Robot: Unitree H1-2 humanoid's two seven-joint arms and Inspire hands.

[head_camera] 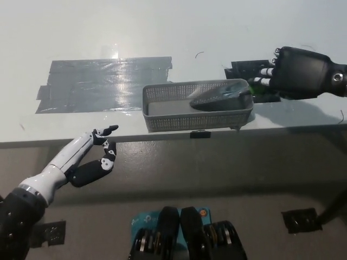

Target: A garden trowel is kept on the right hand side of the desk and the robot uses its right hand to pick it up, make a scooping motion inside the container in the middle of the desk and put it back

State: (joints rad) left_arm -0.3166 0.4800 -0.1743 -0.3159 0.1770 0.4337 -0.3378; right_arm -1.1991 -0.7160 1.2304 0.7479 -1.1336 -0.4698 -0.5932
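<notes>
judging from how things lie, the scoop inside the container is the step in hand, with pickup done and put-back not yet done. the black right hand (297, 73) sits just right of the container (190, 122), a grey mesh basket in the middle of the desk (162, 27) close to its near edge. the hand is clenched round the handle of the garden trowel (217, 98). the trowel's dark blade lies inside the basket, in its right half, pointing left and held low. the handle crosses the right rim into the hand and is mostly hidden by the fingers (264, 72). cannot tell if the blade touches the basket floor. the white left hand (93, 160) is held up in the air just in front of the near edge of the desk at the left, fingers apart and holding nothing. a grey tape patch (103, 84) lies left of and behind the basket. a black mat (244, 69) shows just behind the basket's right end, partly under the right hand, likely the trowel's home spot. the next move probably calls for sweeping the blade along the basket and tipping it up. the blade then has to lift clear of the right rim before it travels right to be set down. the basket looks light, so catching a wall could drag it off the near edge.
</notes>
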